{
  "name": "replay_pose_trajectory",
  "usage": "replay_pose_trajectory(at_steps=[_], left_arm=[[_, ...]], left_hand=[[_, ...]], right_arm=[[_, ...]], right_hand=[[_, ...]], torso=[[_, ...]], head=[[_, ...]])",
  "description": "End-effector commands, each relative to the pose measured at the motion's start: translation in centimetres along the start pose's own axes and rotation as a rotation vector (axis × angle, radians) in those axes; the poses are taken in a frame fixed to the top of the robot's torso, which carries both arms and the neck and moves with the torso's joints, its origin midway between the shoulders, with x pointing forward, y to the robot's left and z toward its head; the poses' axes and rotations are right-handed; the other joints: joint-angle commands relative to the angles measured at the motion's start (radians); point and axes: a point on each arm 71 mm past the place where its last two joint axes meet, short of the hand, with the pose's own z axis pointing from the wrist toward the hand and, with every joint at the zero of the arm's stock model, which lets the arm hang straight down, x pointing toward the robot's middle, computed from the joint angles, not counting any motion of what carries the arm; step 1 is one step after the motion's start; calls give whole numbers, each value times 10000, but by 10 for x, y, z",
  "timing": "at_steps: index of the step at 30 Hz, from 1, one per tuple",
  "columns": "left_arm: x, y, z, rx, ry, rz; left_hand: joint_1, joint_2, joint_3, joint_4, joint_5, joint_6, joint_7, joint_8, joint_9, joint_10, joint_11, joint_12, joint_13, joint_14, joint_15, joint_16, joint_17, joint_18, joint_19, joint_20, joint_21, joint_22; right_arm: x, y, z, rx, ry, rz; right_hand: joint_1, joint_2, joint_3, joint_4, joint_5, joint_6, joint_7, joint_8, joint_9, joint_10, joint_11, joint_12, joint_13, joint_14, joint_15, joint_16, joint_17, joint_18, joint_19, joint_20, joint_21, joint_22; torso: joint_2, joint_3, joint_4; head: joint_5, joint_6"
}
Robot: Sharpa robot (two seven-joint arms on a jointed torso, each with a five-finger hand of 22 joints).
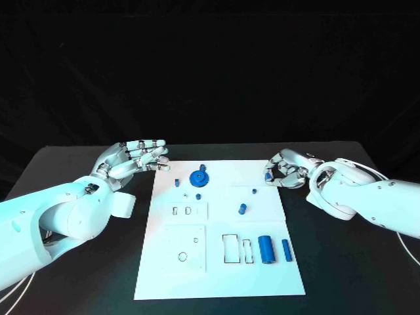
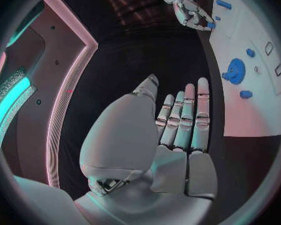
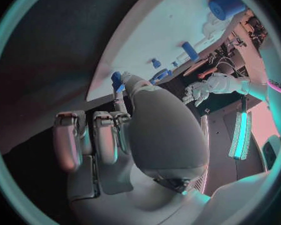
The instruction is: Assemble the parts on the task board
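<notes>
Left hand [image 1: 134, 157] fingers straight, holding nothing; right hand [image 1: 286, 169] pinches a small blue part [image 1: 269, 176].

Left arm: comes in from the near left, bent, forearm angled toward the far side of the table.
Left hand [image 1: 134, 157]: raised, fingers [image 2: 185, 117] straight and close together, thumb alongside, nothing in it.
Right arm: comes in from the right, forearm pointing left.
Right hand [image 1: 286, 168]: fingers [image 3: 93, 140] curled in; a small blue piece [image 3: 117, 80] pinched at the fingertips.
</notes>
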Motion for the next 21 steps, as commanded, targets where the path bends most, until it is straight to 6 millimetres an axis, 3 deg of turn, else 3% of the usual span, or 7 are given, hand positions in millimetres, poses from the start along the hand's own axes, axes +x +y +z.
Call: replay_pose_trajectory(at_steps=[1,10,21], left_arm=[[2,-1,1,73,168,-80],[4,0,1,62,190,-96],[8,0,4,52,294,-149]], left_hand=[[45,24,95,1,-6,-53,415,33,12,-22,10,-50,-1,-93,-9,73,26,82,-83,13,53,29],[45,24,95,1,-6,-53,415,33,12,-22,10,-50,-1,-93,-9,73,26,82,-83,13,53,29],[45,24,95,1,-6,-53,415,33,12,-22,10,-50,-1,-93,-9,73,26,82,-83,13,53,29]], right_arm=[[-7,9,1,132,-251,-350],[-14,60,3,-187,-425,-731],[20,140,11,-1055,632,-1043]], right_hand=[[-163,19,101,47,69,-75,-20,39,55,800,-67,-56,2356,968,-36,41,2301,-188,806,-104,98,2347],[-277,76,239,78,64,-33,-65,131,101,782,-103,-86,2328,967,-59,39,2300,-242,925,-119,287,2487],[-381,81,331,85,56,-61,-74,177,130,729,-119,-158,2254,962,-80,32,2278,-243,929,-141,291,2491]], torso=[[-20,-13,-9],[-18,-17,8],[-5,-25,8]], head=[[-1,-17],[4,-41],[173,-92]])
